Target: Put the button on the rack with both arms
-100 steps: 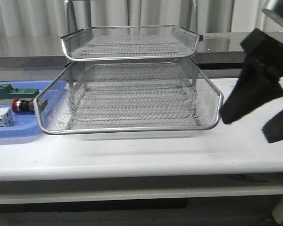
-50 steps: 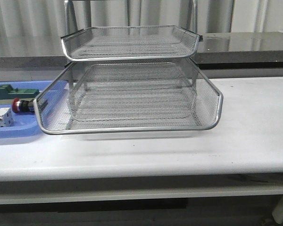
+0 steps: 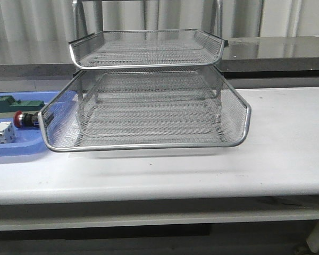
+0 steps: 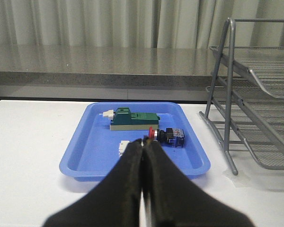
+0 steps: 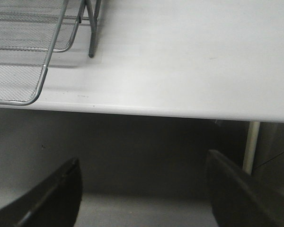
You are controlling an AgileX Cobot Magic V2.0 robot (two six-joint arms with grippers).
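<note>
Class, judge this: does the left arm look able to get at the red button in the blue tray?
Probably yes: the button lies exposed in the tray, nothing between it and the shut left end effector.

white table (image 3: 276,159) w/ rounded front edge carries 2 things directly: wire-mesh rack (image 3: 149,114) standing on thin legs near the middle, & flat blue tray (image 3: 16,149) at the left end, just beside the rack. rack's lowest tier overlaps tray's edge in front view.
</note>
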